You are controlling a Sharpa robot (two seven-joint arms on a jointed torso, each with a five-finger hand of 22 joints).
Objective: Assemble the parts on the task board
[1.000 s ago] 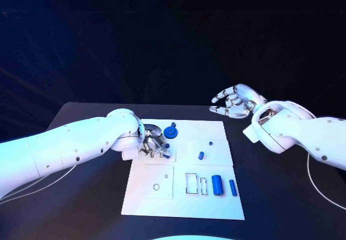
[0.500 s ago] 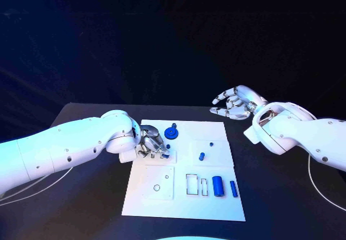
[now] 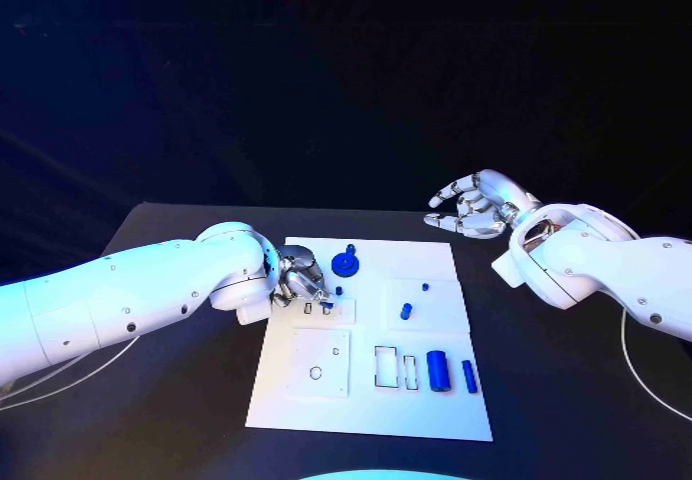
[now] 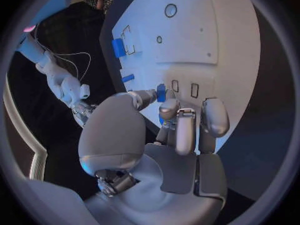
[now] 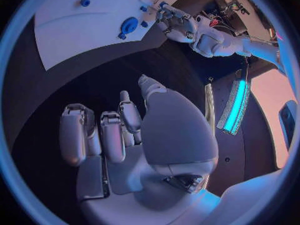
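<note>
Left hand [image 3: 299,279] down at the task board's [image 3: 368,410] left edge, pinching a small blue part [image 4: 161,92] between thumb and finger, just above 2 small slots [image 3: 317,309]. Right hand [image 3: 470,204] raised beyond the board's far right corner, fingers curled in, holding nothing. On the board: blue round knob [image 3: 345,264], small blue peg [image 3: 404,310], 2 blue cylinders [image 3: 450,372] (near right side, beside rectangular cutouts).
</note>
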